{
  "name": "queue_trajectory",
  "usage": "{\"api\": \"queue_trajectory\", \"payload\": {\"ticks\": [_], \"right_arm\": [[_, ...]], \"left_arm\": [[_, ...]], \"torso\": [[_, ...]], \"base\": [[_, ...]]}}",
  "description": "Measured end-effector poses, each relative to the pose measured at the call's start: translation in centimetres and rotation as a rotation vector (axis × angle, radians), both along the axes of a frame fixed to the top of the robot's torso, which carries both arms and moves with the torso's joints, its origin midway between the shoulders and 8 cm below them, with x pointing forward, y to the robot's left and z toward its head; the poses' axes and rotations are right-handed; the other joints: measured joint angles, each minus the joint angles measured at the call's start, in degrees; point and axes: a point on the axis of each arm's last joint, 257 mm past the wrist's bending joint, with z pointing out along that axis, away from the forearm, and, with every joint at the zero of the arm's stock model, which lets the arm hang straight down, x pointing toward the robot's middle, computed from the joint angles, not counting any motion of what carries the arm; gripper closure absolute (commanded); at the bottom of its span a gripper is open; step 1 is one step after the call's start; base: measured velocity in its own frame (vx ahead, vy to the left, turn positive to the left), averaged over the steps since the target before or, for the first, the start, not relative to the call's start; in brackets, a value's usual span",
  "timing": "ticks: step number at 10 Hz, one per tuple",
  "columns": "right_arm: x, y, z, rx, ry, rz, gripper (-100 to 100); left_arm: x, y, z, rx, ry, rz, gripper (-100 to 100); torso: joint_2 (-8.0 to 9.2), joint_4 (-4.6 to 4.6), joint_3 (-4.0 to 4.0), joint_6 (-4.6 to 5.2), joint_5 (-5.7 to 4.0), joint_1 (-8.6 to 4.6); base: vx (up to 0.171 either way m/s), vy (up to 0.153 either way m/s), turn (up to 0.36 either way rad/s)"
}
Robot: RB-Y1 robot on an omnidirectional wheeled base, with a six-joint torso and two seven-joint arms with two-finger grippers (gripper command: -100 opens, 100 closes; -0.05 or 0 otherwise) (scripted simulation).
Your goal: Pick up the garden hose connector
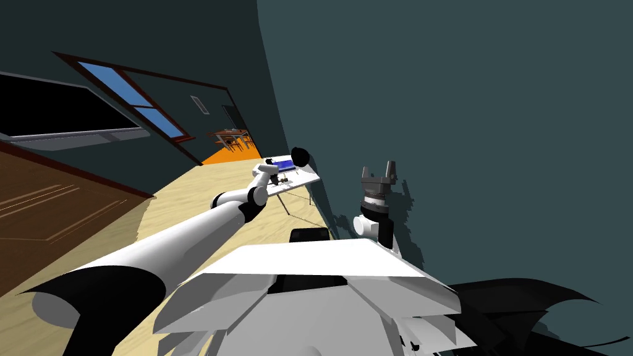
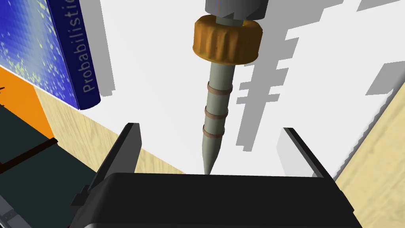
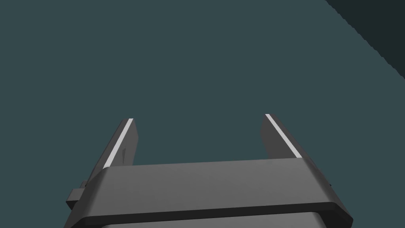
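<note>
The hose connector (image 2: pixel 216 103) lies on the white table (image 2: pixel 158 59). It has a grey tapered stem with brown rings and an orange ribbed collar, and its pointed tip runs in between the fingers of my left gripper (image 2: pixel 209 136), which stands open around it without touching. In the head view my left arm reaches out to the small white table (image 1: pixel 303 179), with the left gripper (image 1: pixel 270 165) over it. My right gripper (image 1: pixel 378 168) is raised near the dark wall, open and holding nothing; the right wrist view has it (image 3: pixel 197 122) against that wall.
A blue book (image 2: pixel 47 47) lies on the table beside the connector, (image 1: pixel 283 164) in the head view. A black round object (image 1: pixel 300 156) stands at the table's far corner. The dark wall runs along the table's right; wooden floor (image 1: pixel 185 204) lies to the left.
</note>
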Motion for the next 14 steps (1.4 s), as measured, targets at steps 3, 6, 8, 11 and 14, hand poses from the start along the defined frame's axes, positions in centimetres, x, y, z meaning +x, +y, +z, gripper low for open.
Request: {"api": "queue_trajectory", "payload": {"ticks": [3, 6, 8, 11, 14], "right_arm": [[0.0, 0.0, 0.0, 0.0, 0.0, 0.0, 0], [0.0, 0.0, 0.0, 0.0, 0.0, 0.0, 0], [0.0, 0.0, 0.0, 0.0, 0.0, 0.0, 0], [0.0, 0.0, 0.0, 0.0, 0.0, 0.0, 0], [0.0, 0.0, 0.0, 0.0, 0.0, 0.0, 0]], "left_arm": [[-1.8, 0.1, -1.3, 0.009, 0.077, 0.003, -100], [-2.4, 1.0, -1.5, 0.008, 0.078, 0.033, -100], [-3.2, 2.4, -1.7, 0.003, 0.082, 0.087, -100], [-4.0, 3.9, -2.1, -0.002, 0.087, 0.149, -100], [-5.7, 6.9, -2.5, -0.007, 0.093, 0.259, -100]], "torso": [[-0.02, -0.01, -0.02, -0.01, -0.01, -0.03], [0.39, 0.08, 0.22, 0.05, 0.03, 0.19], [0.5, 0.11, 0.29, 0.02, 0.09, 0.43], [0.42, 0.1, 0.24, 0.05, 0.03, 0.17], [0.57, 0.14, 0.34, -0.01, 0.11, 0.51]], "base": [[0.062, 0.003, -0.021], [-0.029, 0.064, -0.202], [-0.061, 0.129, -0.279], [-0.061, 0.082, -0.262], [-0.083, 0.127, -0.322]]}}
